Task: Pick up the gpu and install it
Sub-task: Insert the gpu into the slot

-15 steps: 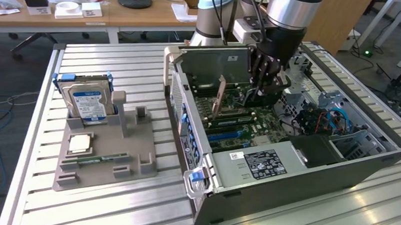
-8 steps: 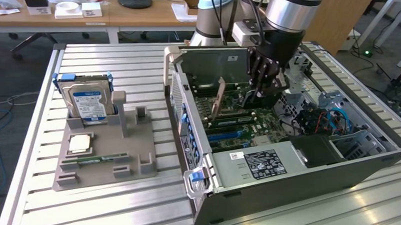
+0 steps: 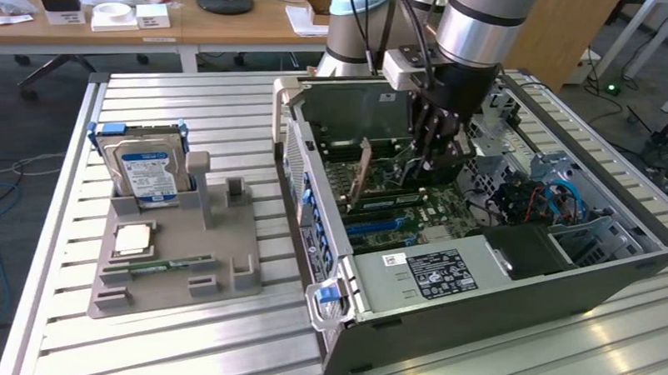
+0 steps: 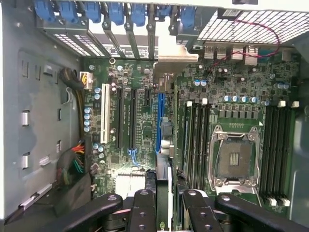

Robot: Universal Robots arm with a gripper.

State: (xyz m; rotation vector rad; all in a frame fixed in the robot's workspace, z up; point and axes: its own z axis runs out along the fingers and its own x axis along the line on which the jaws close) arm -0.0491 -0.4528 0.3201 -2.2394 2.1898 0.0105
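Note:
The gpu [image 3: 365, 168] stands on edge inside the open computer case [image 3: 598, 263], low over the motherboard. In the wrist view the gpu [image 4: 165, 145] shows edge-on as a thin strip beside the blue slot [image 4: 160, 121], with its silver bracket [image 4: 171, 52] toward the case's slotted back panel. My gripper [image 3: 430, 160] reaches straight down into the case, shut on the card's upper edge. Its black fingers [image 4: 143, 210] sit on either side of the card, gripper [image 4: 164, 205]. Whether the card is seated in the slot I cannot tell.
Black slots [image 4: 118, 118] and a white slot [image 4: 103, 118] lie beside the blue one, with memory slots and the CPU socket [image 4: 236, 159] on the other side. A grey tray [image 3: 231, 276] at the exterior view's left holds a hard drive [image 3: 145, 171], a chip and a memory stick [image 3: 154, 265].

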